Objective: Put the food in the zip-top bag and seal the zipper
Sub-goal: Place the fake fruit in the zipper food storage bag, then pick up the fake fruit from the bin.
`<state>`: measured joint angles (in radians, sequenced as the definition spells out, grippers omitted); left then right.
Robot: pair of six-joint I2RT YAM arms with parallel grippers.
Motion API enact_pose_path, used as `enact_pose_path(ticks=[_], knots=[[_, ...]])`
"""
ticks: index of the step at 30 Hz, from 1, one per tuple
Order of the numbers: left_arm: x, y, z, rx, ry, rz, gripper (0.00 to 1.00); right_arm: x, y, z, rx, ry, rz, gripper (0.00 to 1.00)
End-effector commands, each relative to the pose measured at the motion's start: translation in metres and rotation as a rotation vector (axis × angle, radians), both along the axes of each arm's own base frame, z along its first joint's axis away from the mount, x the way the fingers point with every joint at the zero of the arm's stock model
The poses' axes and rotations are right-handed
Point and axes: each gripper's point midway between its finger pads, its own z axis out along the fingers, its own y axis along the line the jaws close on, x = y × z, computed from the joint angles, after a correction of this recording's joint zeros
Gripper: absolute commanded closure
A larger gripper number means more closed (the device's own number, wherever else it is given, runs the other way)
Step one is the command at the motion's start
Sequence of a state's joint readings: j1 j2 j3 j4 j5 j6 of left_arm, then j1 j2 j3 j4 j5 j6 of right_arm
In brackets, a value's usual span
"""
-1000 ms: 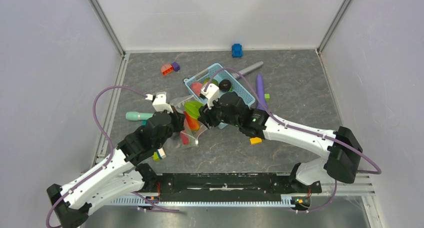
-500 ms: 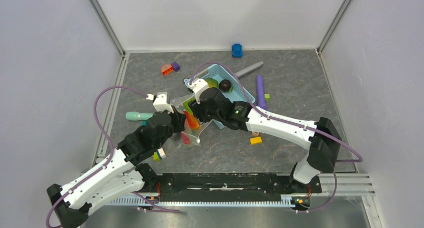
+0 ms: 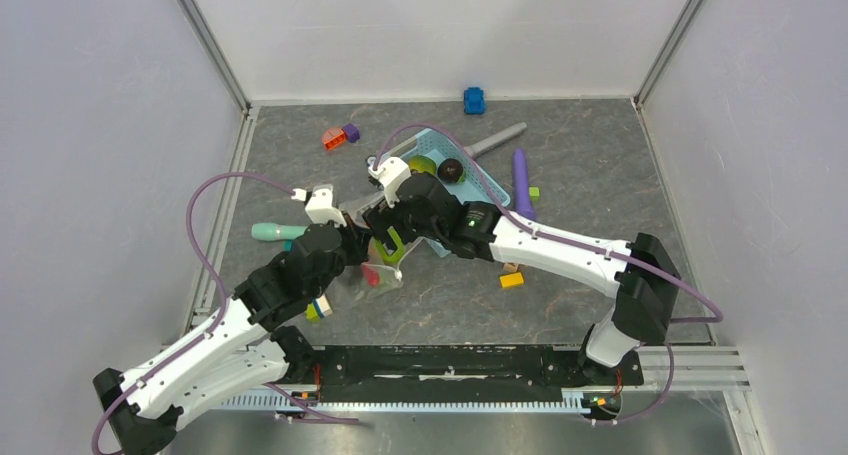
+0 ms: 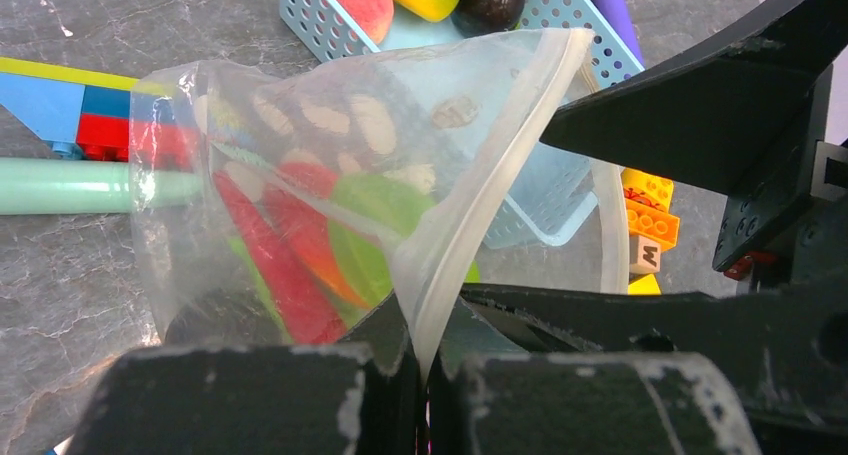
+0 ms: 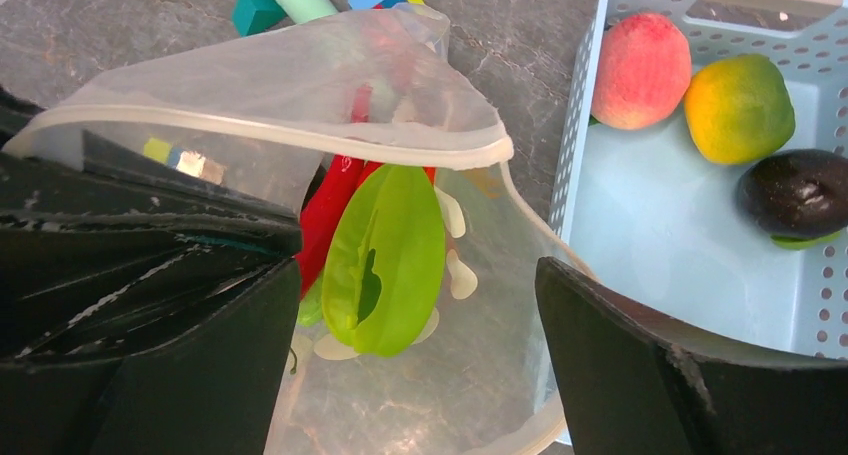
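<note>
three foods (image 5: 640,70) in basket (image 5: 581,125), several seen in zip-top bag (image 5: 300,75), left end effector (image 4: 425,367) clamping rim (image 4: 445,265), right end effector (image 5: 418,275) spread, empty

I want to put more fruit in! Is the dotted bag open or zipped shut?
Open. The zip-top bag gapes: its zipper edges stand apart, green food showing inside. The left gripper pinches one edge.

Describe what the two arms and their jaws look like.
The left arm and right arm match: white moulded shells joined by bulky black joint housings, a thin purple cable looping beside each, a small white camera block at the wrist. The jaws are flat, matte black, wedge-shaped plates with scuffed edges.
</note>
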<state>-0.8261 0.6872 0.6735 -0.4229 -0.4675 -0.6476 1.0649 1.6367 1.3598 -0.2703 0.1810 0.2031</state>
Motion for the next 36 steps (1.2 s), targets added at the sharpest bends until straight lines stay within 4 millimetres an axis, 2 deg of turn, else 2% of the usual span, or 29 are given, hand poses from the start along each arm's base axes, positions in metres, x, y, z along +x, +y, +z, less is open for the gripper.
enact_pose_path(ticks=[1, 8, 12, 18, 22, 27, 32, 36], knots=[[0.004, 0.002, 0.011, -0.040, -0.034, 0.030, 0.96, -0.003, 0.005, 0.038, 0.088, -0.094, 0.066, 0.04], [0.005, 0.004, 0.011, -0.038, -0.035, 0.047, 0.95, -0.006, -0.019, 0.069, 0.157, -0.203, 0.070, 0.02], [0.006, 0.006, 0.010, -0.038, -0.033, 0.060, 0.95, 0.004, -0.048, 0.081, 0.183, -0.274, -0.045, 0.02], [0.007, 0.017, 0.012, -0.036, -0.040, 0.115, 0.95, 0.025, -0.093, 0.084, 0.206, -0.305, -0.229, 0.02], [0.008, 0.021, 0.016, -0.043, -0.052, 0.137, 0.95, 0.041, -0.113, 0.074, 0.225, -0.262, -0.304, 0.02], [0.011, 0.028, 0.020, -0.036, -0.060, 0.187, 0.95, 0.070, -0.135, 0.042, 0.219, -0.168, -0.405, 0.02], [0.015, 0.036, 0.019, -0.024, -0.052, 0.246, 0.95, 0.100, -0.141, 0.008, 0.138, -0.128, -0.492, 0.02], [0.018, 0.041, 0.021, -0.013, -0.058, 0.285, 0.95, 0.125, -0.142, -0.012, 0.130, -0.095, -0.583, 0.02]])
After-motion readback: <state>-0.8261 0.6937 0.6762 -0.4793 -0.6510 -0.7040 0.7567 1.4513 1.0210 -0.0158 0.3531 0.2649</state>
